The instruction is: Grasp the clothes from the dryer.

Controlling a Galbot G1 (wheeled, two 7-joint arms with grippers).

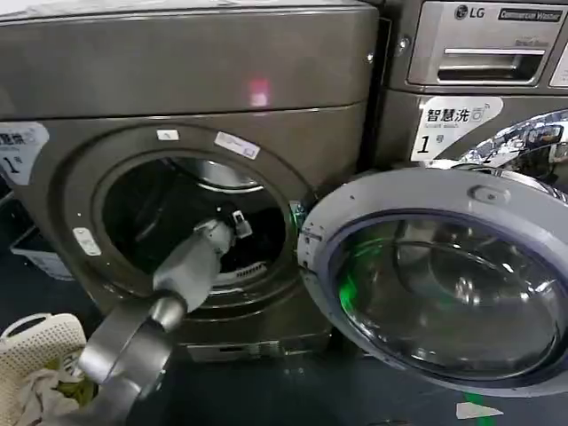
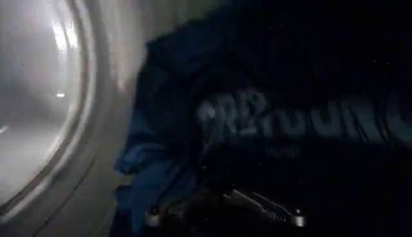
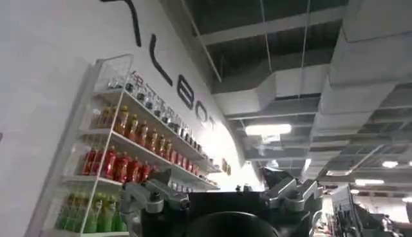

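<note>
Clothes [image 2: 193, 129]: dark navy bundle with pale printed lettering, lying inside the dryer drum against the curved metal drum wall [image 2: 45, 129]. In the left wrist view the fabric sits right in front of the left hand [image 2: 225, 209]; its finger tips [image 2: 270, 209] are at the fabric's lower edge, contact can't be confirmed. That hand is shut; can't tell whether it is holding cloth.

Dryer [image 1: 186, 80]: bronze-grey front loader, white label with "1" [image 1: 18, 151] at its left edge. The left arm [image 1: 177, 275] reaches through the round porthole [image 1: 191, 222], wrist and hand well inside the drum. Round grey-rimmed glass door [image 1: 444, 275] is swung fully open to the right, in front of the neighbouring LG machine [image 1: 479, 44].

Floor, lower left corner of the head view: white perforated laundry basket [image 1: 40, 342] with pale fabric [image 1: 35, 390] in it, just beside the left arm's elbow.

Right hand [image 3: 222, 199]: pointing up toward the ceiling [image 3: 290, 64], well away from the dryer, fingers [image 3: 151, 196] spread wide, nothing between them. Drink shelf [image 3: 122, 161] with bottles on the wall behind it.
</note>
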